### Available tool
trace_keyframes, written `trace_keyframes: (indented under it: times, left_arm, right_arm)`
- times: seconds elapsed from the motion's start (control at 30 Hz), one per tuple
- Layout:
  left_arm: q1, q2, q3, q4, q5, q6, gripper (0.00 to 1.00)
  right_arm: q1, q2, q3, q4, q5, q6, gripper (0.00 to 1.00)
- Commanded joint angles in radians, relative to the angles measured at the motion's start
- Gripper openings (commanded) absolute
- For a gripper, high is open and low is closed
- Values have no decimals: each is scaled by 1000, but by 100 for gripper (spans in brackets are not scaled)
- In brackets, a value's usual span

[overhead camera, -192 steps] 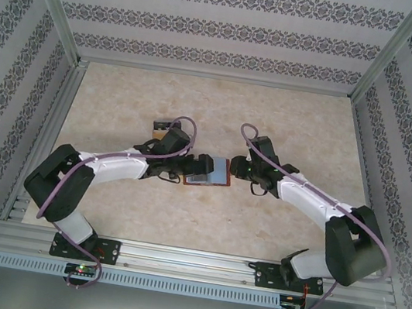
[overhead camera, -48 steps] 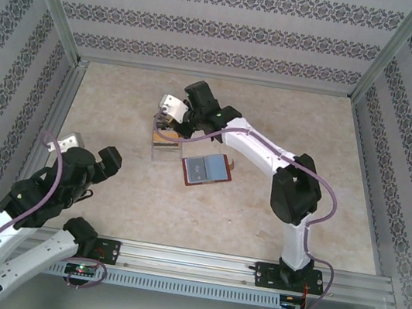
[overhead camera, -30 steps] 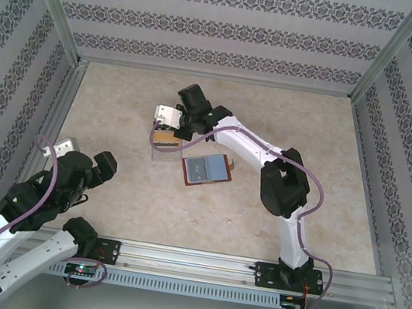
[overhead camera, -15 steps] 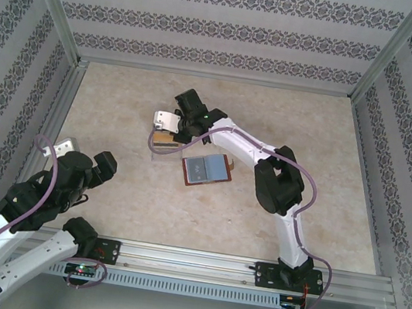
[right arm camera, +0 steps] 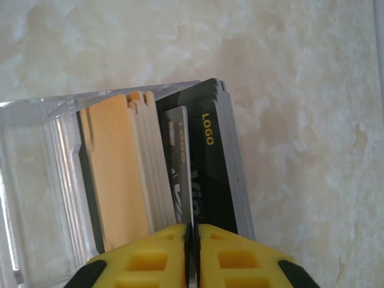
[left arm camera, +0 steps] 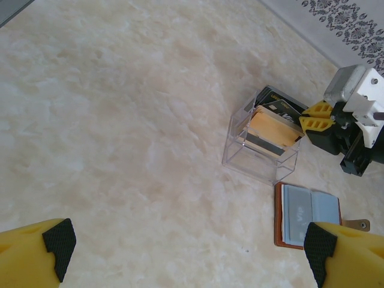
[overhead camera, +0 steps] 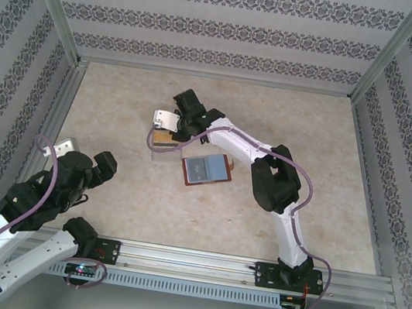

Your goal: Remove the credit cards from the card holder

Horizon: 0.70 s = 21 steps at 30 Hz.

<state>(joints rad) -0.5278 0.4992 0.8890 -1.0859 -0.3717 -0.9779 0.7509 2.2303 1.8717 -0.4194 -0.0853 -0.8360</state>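
The card holder (overhead camera: 206,170) lies spread open on the table, reddish-brown with a tab, and also shows in the left wrist view (left arm camera: 279,210). A light blue-grey credit card (left arm camera: 300,207) rests on its inside. My right gripper (right arm camera: 192,231) reaches over the clear box (overhead camera: 161,147) and is shut on the edge of a thin grey credit card (right arm camera: 180,162), which stands inside the box between orange and black cards. My left gripper (left arm camera: 189,258) is open and holds nothing, drawn back over the near left of the table (overhead camera: 98,165).
The clear plastic box (left arm camera: 261,147) with orange and black cards stands just beyond and left of the card holder. Aluminium rails and patterned walls border the table (overhead camera: 310,140). Bare marbled surface lies to the right and in front.
Both grippers were at the card holder several seconds ago. The left arm has since pulled back to the near left. Over the last second the right gripper sank slightly, lowering its card into the box.
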Motion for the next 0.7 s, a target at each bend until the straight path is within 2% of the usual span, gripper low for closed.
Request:
trace_keyframes:
  times: [0.0, 0.37, 0.67]
  left_arm:
    - [12, -5, -10, -23, -16, -7, 100]
    - [12, -4, -19, -11, -6, -1, 100]
    - [12, 2, -35, 23, 22, 13, 100]
  right_arm:
    - [16, 20, 38, 25, 39, 28, 19]
    - [17, 10, 57, 65, 65, 87, 21]
    - [-8, -41, 43, 80, 56, 200, 29]
